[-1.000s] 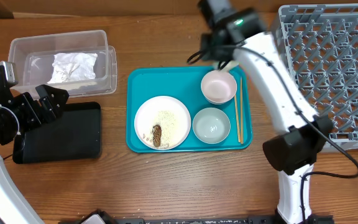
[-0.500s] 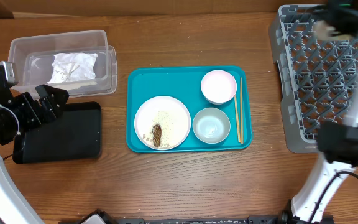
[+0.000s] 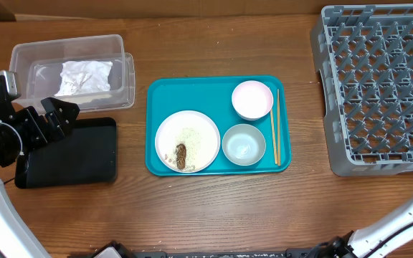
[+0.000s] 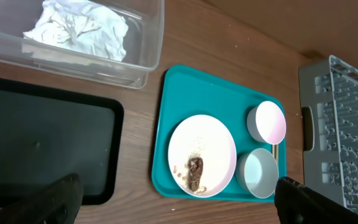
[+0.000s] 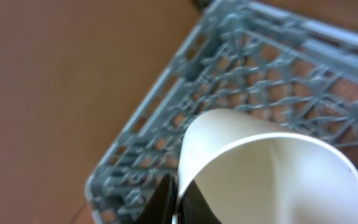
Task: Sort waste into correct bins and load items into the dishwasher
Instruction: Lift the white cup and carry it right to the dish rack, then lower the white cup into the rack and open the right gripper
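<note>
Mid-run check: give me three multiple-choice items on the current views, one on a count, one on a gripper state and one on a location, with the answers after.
1. How many dishes sit on the teal tray?
A. one
B. three
C. five

2. The right gripper has its jaws:
A. open and empty
B. closed on the white cup
C. closed on the teal tray's rim

3. The crumpled napkin lies:
A. on the teal tray
B. in the right gripper
C. in the clear tub

Answers:
1 B: the overhead view shows the white plate, the grey-blue bowl and the pink bowl on it.
2 B: the right wrist view shows a dark finger against the cup's rim.
3 C: the overhead view shows it inside the tub's walls.
</note>
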Motion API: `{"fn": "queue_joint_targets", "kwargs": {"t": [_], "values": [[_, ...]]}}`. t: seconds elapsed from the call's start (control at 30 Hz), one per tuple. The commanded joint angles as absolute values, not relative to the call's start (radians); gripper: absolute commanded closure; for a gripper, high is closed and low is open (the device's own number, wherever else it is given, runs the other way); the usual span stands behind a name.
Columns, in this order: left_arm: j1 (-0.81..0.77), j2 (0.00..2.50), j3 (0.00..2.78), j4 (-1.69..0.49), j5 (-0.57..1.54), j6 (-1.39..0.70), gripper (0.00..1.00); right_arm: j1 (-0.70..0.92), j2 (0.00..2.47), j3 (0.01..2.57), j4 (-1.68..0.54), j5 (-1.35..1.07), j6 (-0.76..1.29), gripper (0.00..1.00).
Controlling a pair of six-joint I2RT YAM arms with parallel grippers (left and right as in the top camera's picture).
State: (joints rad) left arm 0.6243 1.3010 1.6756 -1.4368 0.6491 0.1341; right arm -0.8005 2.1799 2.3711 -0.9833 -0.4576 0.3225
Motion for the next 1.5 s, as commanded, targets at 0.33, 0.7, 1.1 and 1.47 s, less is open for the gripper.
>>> {"fn": "queue_joint_targets", "kwargs": {"t": [0.33, 0.7, 1.1, 1.47], "values": [[0.628, 1.302, 1.682, -1.436, 0.646, 0.150, 0.00, -0.939, 2.172, 1.864, -0.322, -1.008, 0.311, 0.96], [0.628, 1.302, 1.682, -1.436, 0.646, 0.150, 0.00, -0.940, 2.173, 1.740, -0.188, -0.962, 0.306, 0.96], [0.628, 1.302, 1.682, -1.436, 0.646, 0.150, 0.00, -0.948, 2.256, 1.740, -0.176, -0.944, 0.280, 0.96], [0.628, 1.302, 1.682, -1.436, 0.646, 0.150, 0.00, -0.995, 2.269, 1.741, -0.178, -0.934, 0.284, 0.92]]}}
